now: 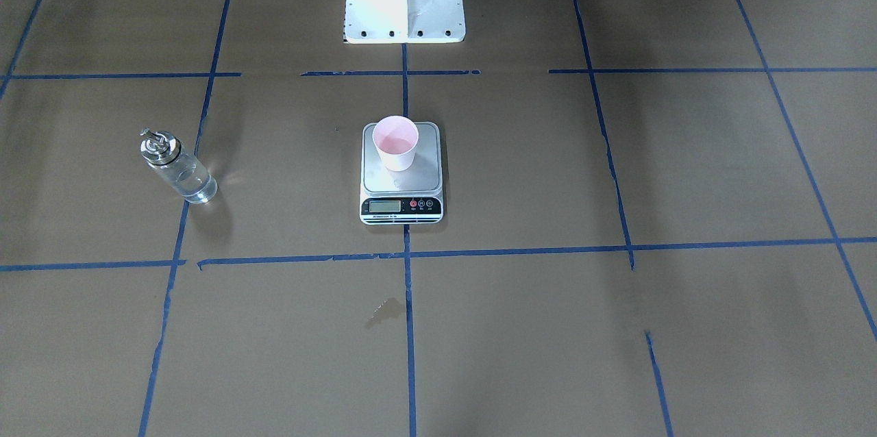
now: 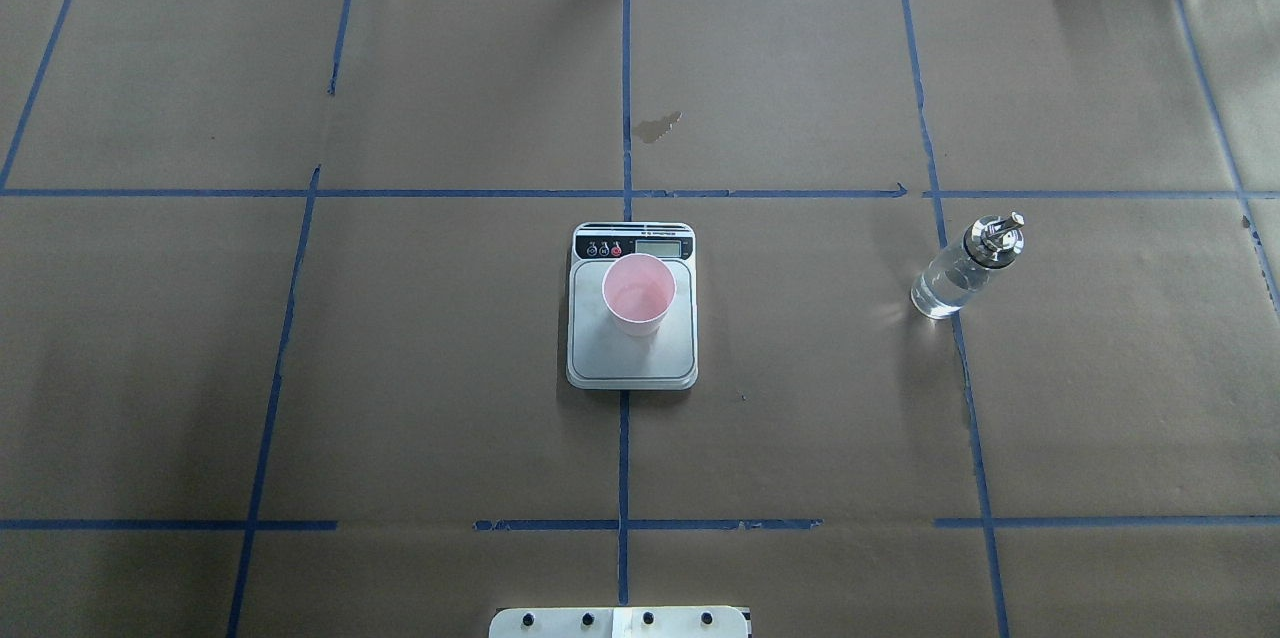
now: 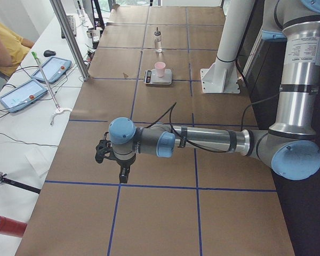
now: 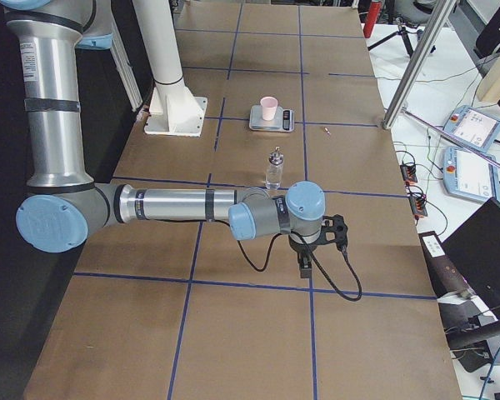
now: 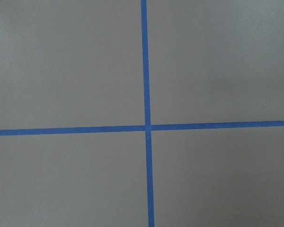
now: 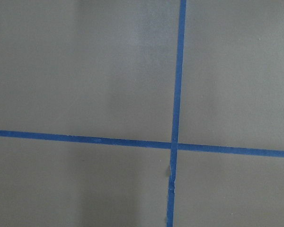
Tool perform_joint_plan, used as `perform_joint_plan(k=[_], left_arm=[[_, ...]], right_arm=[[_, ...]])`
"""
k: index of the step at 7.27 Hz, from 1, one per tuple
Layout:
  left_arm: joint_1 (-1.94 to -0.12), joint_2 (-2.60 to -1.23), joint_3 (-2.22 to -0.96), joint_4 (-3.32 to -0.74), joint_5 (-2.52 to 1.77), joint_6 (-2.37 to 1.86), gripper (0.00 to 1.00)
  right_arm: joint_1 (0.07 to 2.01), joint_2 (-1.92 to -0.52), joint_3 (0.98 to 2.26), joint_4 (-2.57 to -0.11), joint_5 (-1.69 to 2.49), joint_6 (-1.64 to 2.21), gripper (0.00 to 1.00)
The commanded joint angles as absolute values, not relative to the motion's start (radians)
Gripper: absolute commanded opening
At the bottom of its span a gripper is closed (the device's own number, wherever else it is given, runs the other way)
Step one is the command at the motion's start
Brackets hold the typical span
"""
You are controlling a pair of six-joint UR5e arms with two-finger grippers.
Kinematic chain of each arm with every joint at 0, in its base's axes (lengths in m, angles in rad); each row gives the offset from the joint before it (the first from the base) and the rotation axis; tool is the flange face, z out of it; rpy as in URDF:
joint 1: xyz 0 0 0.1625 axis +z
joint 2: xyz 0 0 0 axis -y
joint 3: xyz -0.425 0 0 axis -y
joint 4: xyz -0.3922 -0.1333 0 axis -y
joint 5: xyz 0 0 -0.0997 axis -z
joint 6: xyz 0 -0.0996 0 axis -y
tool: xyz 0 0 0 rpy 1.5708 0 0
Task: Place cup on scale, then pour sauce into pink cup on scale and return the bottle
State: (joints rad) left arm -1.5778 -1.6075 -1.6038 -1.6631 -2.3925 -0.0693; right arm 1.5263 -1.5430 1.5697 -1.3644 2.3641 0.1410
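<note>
one step is looking done, cup (image 2: 639, 293) sitting on scale (image 2: 632, 358); next the right gripper (image 4: 304, 265), wide open like the left gripper (image 3: 124, 174), is needing to grasp the bottle (image 2: 950, 280).

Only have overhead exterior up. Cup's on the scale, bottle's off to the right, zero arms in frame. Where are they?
Observer: The left gripper hangs well above the table, pointing down, far out from the scale towards the table's left end.
Operator: And the right?
Observer: The right gripper also points down. It is past the bottle, towards the table's right end.
Operator: Bottle looks tilted here.
Observer: The exterior right view shows it standing upright, spout on top.
</note>
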Motion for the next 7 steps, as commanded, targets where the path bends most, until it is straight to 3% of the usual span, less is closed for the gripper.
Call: perform_joint_plan(k=[1, 7], left_arm=[[-1.575, -1.615, -1.595, -1.664, -2.395, -0.064, 1.0], [-1.574, -1.631, -1.571, -1.706, -2.39, -0.071, 1.0]], right_arm=[[1.526, -1.549, 1.568, -1.364, 2.368, 0.14, 1.0], [1.526, -1.543, 1.566, -1.361, 2.362, 0.137, 1.0]])
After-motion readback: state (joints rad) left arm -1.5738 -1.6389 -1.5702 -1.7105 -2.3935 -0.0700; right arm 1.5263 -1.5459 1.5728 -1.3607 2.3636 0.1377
